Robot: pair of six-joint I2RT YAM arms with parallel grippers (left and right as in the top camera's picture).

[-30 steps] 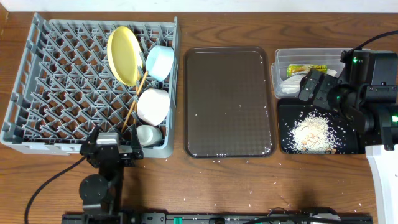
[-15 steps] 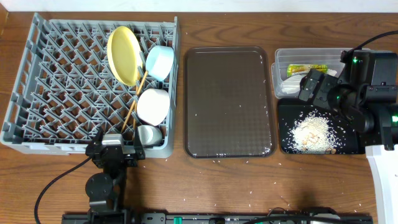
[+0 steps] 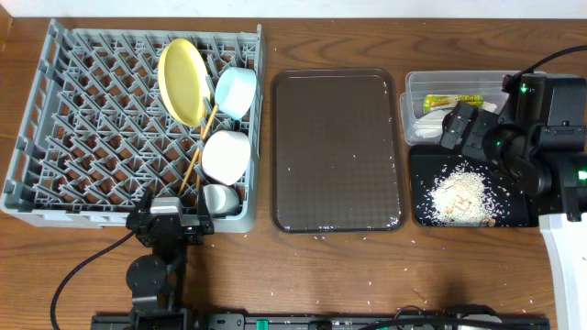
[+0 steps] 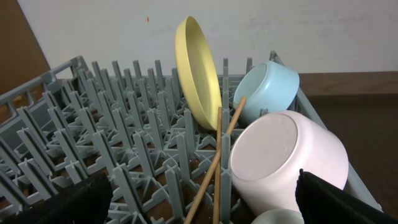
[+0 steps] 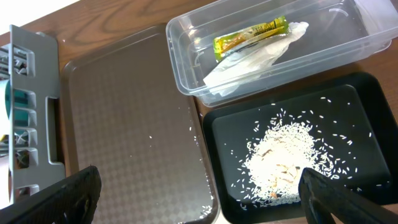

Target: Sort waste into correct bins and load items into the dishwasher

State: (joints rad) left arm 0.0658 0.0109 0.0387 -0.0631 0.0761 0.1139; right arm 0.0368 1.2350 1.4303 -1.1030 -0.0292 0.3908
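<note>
The grey dish rack [image 3: 73,119] holds a yellow plate [image 3: 182,81], a light blue bowl [image 3: 236,92], a white bowl [image 3: 226,154], a small white cup [image 3: 218,198] and two chopsticks [image 3: 197,151]. My left gripper [image 3: 171,226] is open and empty at the rack's front edge, facing the white bowl [image 4: 286,155] and chopsticks [image 4: 217,155]. The clear tub [image 3: 413,92] holds the yellow-green wrapper [image 5: 249,36] and the napkin [image 5: 249,59]. The black tray [image 3: 422,183] holds rice scraps [image 3: 459,195]. My right gripper [image 3: 468,128] is open and empty above where tub and tray meet.
A dark brown serving tray [image 3: 337,151] lies between the rack and the bins, with a few rice grains on it. Loose grains are scattered on the wooden table in front of it. The right arm's base stands at the far right.
My left gripper has lowered slightly and then stopped. The right arm has not moved.
</note>
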